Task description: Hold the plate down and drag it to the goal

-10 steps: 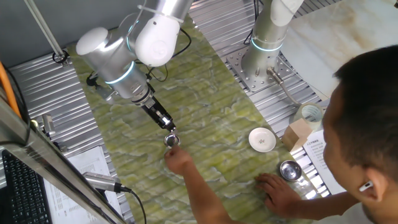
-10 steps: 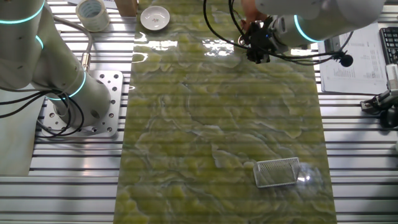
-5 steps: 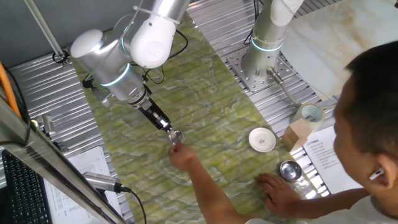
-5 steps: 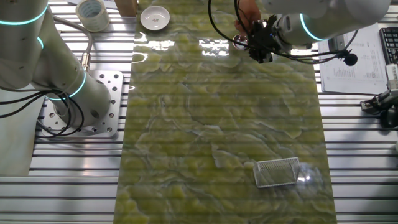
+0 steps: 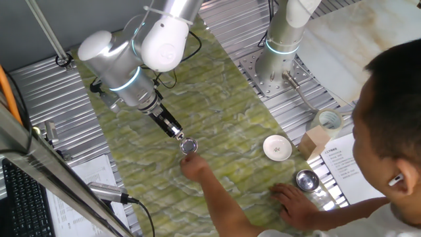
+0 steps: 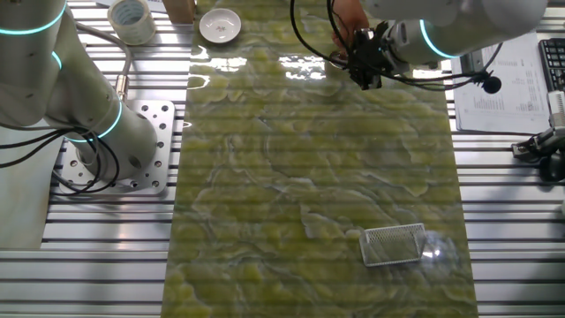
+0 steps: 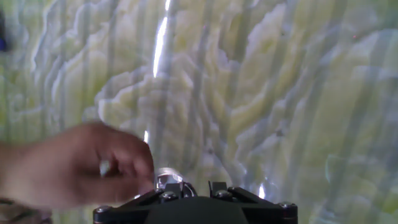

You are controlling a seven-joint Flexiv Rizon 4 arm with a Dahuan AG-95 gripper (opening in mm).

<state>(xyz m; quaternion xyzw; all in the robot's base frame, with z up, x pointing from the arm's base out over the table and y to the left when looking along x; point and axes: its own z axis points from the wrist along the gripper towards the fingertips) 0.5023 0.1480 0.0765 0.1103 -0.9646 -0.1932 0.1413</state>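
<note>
The plate (image 5: pixel 189 145), a small shiny silver dish, is held above the green marbled mat. A person's hand (image 5: pixel 194 168) touches its near edge. My gripper (image 5: pixel 179 135) hangs just up-left of the plate, its tip at the rim, and its fingers look pressed together with nothing held. In the hand view the plate (image 7: pixel 166 180) shows just past my fingertips (image 7: pixel 172 186), with the hand (image 7: pixel 81 165) to the left. In the other fixed view my gripper (image 6: pixel 363 78) is at the mat's far end. The goal (image 6: pixel 395 245), a thin white frame, lies at the near end, far from the plate.
A white dish (image 5: pixel 277 147), a steel bowl (image 5: pixel 306 179), a tape roll (image 5: pixel 327 120) and a cardboard box (image 5: pixel 316 141) sit at the right. A second arm's base (image 5: pixel 279 46) stands at the back. The person's other hand (image 5: pixel 293 197) rests on the mat.
The person's hand has shifted the plate a little to the right. My arm swayed slightly and its tip is back near where it was.
</note>
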